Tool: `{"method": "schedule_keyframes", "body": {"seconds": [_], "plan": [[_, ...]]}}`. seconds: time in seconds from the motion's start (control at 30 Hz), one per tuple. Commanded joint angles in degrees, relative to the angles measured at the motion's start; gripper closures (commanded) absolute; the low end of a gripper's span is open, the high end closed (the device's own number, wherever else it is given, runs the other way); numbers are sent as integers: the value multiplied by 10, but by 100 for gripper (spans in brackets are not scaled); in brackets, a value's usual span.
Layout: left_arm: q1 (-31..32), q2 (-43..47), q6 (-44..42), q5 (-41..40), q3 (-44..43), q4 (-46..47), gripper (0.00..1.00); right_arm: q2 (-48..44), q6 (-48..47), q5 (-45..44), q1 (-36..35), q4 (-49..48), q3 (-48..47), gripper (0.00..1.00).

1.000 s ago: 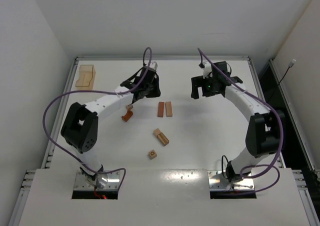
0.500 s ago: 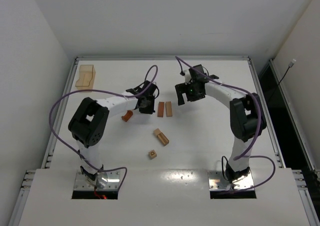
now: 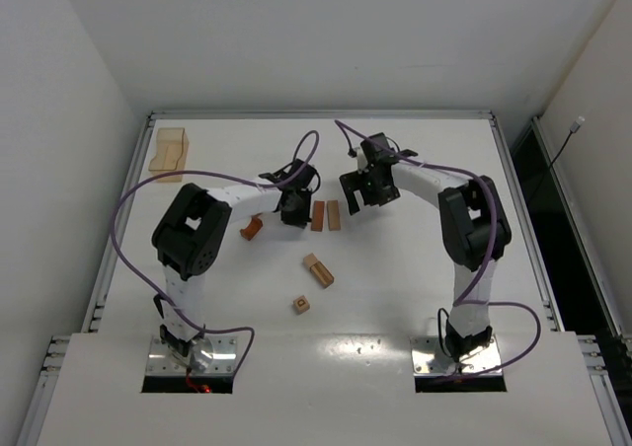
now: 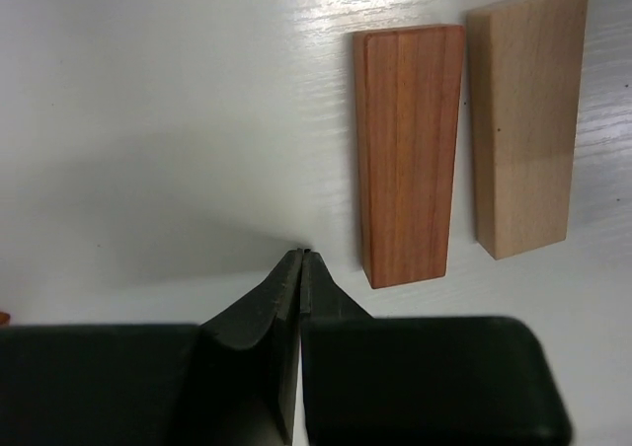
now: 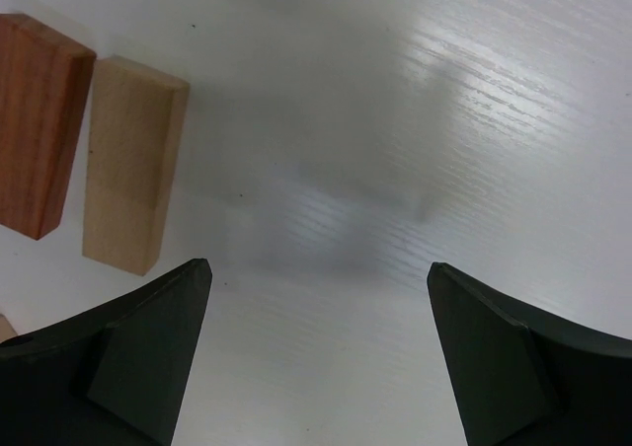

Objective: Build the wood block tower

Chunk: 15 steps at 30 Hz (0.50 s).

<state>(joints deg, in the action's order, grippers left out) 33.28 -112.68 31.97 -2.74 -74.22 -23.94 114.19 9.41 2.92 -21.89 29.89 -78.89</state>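
Two short bars lie side by side mid-table: a reddish-brown bar (image 3: 317, 216) (image 4: 408, 155) (image 5: 35, 140) and a light tan bar (image 3: 334, 215) (image 4: 523, 120) (image 5: 128, 165). My left gripper (image 3: 293, 212) (image 4: 301, 254) is shut with nothing in it, its tips just left of the reddish-brown bar's near end. My right gripper (image 3: 357, 194) (image 5: 316, 268) hangs open over bare table just right of the tan bar. A reddish arch piece (image 3: 251, 229) lies left of the left gripper. A tan and brown block pair (image 3: 317, 269) and a marked cube (image 3: 301, 305) lie nearer the bases.
A translucent amber box (image 3: 169, 151) stands at the far left corner of the white table (image 3: 415, 259). Purple cables loop above both arms. The table's raised rim runs along the back and both sides.
My left gripper has closed and come down beside the reddish-brown bar. The right arm has swung left from the back right and now sits beside the tan bar, still open.
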Motion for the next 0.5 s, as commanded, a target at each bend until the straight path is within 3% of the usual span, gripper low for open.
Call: {"method": "schedule_keyframes", "body": {"seconds": [0.0, 0.47], "plan": [[-2, -19, 5, 4, -23, 0, 100, 12, 15, -12, -7, 5, -26, 12], [-2, -64, 5, 9, -71, -16, 98, 28, 20, -7, -7, 5, -31, 12]]}}
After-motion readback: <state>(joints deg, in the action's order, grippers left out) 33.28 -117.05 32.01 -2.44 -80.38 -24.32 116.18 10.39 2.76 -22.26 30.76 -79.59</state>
